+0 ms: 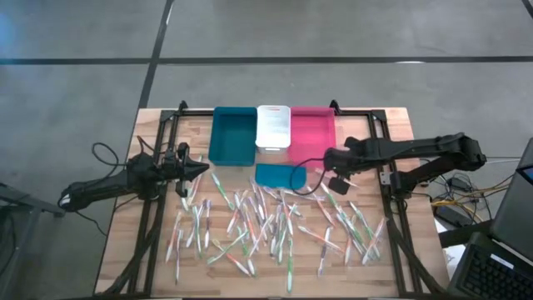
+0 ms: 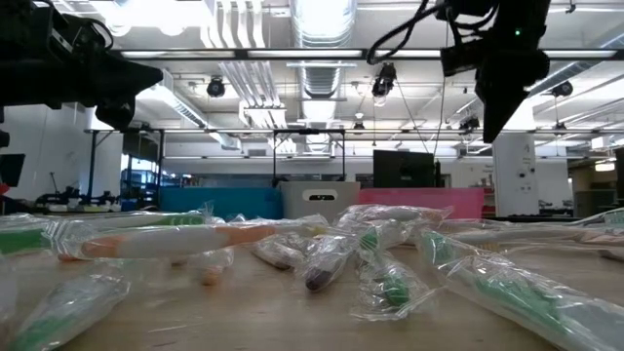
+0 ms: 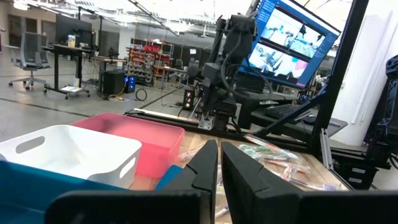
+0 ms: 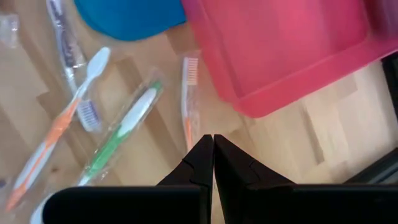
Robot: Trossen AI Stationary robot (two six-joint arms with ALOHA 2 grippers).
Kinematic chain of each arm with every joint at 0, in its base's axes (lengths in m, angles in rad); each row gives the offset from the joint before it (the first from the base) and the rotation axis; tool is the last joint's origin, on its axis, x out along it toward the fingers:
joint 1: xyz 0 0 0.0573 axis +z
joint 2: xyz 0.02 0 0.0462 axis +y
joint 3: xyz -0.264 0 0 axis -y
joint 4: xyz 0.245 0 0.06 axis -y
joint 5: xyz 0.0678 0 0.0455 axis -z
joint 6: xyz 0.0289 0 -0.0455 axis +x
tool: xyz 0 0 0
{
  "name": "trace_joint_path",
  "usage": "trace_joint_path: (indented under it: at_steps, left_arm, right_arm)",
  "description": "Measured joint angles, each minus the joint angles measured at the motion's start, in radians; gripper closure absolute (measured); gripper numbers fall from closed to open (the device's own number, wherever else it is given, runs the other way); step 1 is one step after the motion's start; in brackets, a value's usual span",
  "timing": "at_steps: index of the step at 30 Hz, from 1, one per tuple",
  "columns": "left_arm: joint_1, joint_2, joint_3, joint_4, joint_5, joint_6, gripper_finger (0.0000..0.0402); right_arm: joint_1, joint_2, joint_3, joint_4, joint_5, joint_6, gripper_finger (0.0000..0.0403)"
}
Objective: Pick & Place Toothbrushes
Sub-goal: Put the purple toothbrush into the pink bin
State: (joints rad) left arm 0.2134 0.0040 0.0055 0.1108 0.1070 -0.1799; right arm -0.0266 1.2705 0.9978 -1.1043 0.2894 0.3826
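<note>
Left gripper (image 1: 202, 167) raised over table's (image 1: 400, 125) left side, near teal bin (image 1: 232, 135); fingers (image 3: 205, 168) nearly together, nothing held. Toothbrushes (image 1: 275, 225) scattered across table front, in clear wrappers. Teal, white (image 1: 273, 127), pink (image 1: 312, 129) bins in back row. Right gripper (image 1: 326, 158) beside pink bin, pinched closed, empty, above wood.

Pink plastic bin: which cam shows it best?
High view: most of the pink plastic bin shows, open top, right of the white bin. Left wrist shows its side, right wrist one corner, low view just its front wall.
</note>
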Motion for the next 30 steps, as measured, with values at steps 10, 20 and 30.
trace_joint_path:
  at_steps: [10,20,30]
  left_arm:
    - [0.0,0.0,0.0,0.0,0.0,0.0,0.0376]
    - [0.0,0.0,0.0,0.0,0.0,0.0,0.0376]
    - [0.0,0.0,0.0,0.0,0.0,0.0,0.0376]
  right_arm:
    - [0.003,0.0,-0.082,0.02,-0.039,0.081,0.0394]
    - [0.073,-0.001,-0.082,0.086,-0.099,0.144,0.0394]
    - [0.207,-0.001,-0.082,0.268,-0.08,0.184,0.0394]
